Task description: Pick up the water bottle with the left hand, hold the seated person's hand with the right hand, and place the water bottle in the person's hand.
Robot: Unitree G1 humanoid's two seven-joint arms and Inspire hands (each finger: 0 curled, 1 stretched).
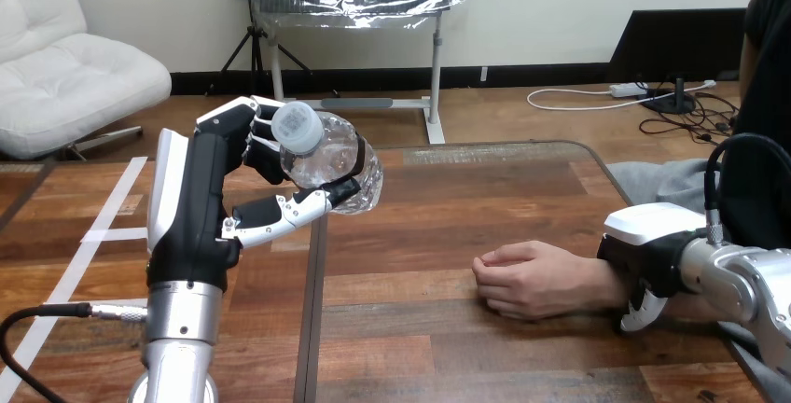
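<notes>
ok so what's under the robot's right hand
The person's wrist: the right hand sits over it, one finger curled down its near side. The person's hand pokes out, resting on the table. Most of the wrist is covered.

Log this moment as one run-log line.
left hand: grips water bottle, raised over table | right hand: curled round person's wrist | person's hand: resting on table, bottle not delivered
</notes>
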